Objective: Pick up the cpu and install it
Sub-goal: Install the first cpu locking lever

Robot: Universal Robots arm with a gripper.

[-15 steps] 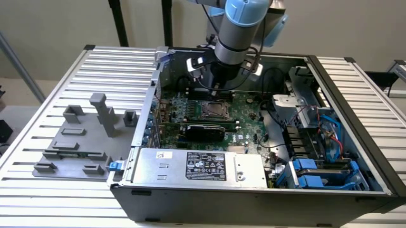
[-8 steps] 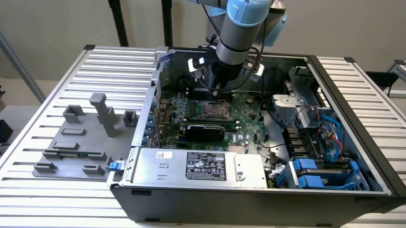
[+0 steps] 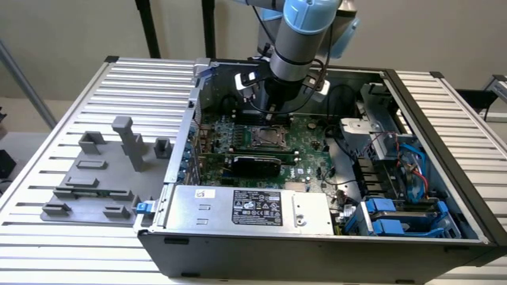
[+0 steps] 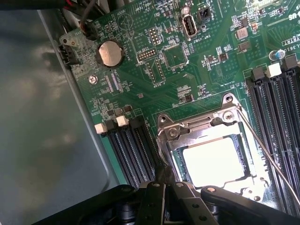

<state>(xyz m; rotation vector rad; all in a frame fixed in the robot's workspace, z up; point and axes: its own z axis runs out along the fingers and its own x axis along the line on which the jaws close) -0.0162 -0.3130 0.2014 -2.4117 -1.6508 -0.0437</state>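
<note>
One clenched pincer [image 4: 165,187] near the cpu [image 4: 213,161], socket frame [image 4: 197,123] close around its edges.

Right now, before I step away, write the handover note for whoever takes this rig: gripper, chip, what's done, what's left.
Gripper: shut, nothing between its fingers, low over the motherboard, right at the metal socket frame.
Chip: lies flat inside that frame, shiny top up, gripper clear of it.
Done: the chip is off the gripper and sits in its place on the board.
Left: I cannot tell whether the frame is latched down over the chip, so check that.
</note>
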